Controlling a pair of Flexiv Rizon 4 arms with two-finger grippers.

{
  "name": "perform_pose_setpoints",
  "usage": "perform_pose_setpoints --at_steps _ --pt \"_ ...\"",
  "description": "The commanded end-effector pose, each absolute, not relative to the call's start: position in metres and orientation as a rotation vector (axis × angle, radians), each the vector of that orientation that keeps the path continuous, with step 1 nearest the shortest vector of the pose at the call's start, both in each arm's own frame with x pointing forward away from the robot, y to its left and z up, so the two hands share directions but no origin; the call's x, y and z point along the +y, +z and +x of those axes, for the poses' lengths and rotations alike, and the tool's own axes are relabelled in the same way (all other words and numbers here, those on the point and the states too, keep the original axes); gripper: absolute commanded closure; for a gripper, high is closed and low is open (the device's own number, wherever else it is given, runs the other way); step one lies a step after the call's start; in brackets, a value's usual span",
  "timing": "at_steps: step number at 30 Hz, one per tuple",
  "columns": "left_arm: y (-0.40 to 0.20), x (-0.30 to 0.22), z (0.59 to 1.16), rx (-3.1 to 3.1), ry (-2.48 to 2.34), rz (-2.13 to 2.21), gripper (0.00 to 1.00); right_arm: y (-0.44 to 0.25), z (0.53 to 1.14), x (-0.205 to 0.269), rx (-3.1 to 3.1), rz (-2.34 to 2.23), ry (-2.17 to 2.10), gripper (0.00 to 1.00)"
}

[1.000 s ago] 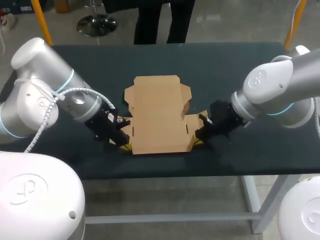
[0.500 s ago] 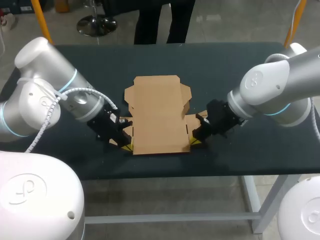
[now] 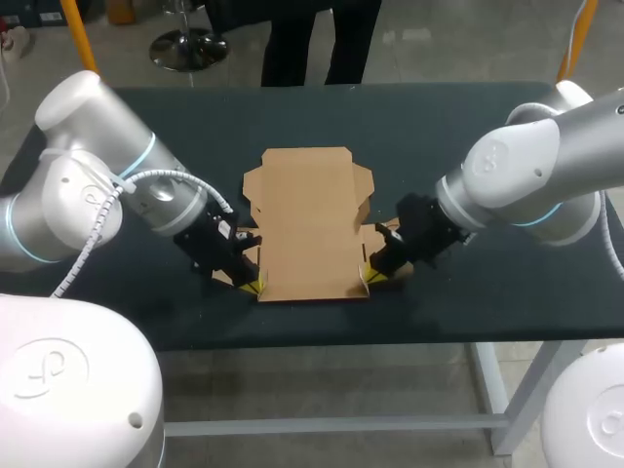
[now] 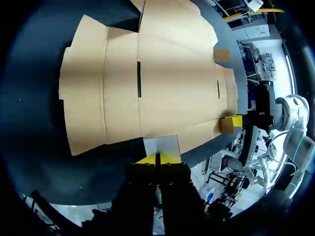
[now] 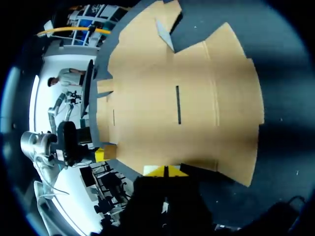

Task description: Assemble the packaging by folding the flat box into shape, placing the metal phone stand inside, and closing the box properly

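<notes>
The flat brown cardboard box lies in the middle of the dark table, its near edge close to the table's front. My left gripper is shut at the box's near left corner, yellow tips against the small left side flap. In the left wrist view the tips touch a raised tab at the box's edge. My right gripper is shut at the near right corner, against the right side flap; its tips meet the box's edge. No phone stand is in view.
The dark table stretches wide on both sides of the box and behind it. Its front edge runs just below both grippers.
Both grippers have slid inward toward the box. The two side flaps near them have been pushed in and tilted up from lying flat.
</notes>
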State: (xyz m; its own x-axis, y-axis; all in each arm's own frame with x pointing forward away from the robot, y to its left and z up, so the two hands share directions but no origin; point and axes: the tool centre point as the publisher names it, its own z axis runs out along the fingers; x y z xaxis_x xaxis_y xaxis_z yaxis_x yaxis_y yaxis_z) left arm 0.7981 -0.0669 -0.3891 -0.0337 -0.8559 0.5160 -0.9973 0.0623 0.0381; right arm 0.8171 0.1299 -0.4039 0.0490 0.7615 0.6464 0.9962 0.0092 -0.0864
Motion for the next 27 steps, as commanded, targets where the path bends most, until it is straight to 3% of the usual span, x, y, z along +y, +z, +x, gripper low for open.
perform_pose_setpoints --at_steps 1,27 --pt "-0.390 -0.070 0.800 -1.949 0.462 1.849 1.00 -0.403 0.817 0.133 -1.768 -1.799 -0.571 1.00" --pt "-0.396 -0.081 0.796 -1.979 0.510 1.892 1.00 -0.407 0.811 0.142 -1.844 -1.794 -0.539 1.00"
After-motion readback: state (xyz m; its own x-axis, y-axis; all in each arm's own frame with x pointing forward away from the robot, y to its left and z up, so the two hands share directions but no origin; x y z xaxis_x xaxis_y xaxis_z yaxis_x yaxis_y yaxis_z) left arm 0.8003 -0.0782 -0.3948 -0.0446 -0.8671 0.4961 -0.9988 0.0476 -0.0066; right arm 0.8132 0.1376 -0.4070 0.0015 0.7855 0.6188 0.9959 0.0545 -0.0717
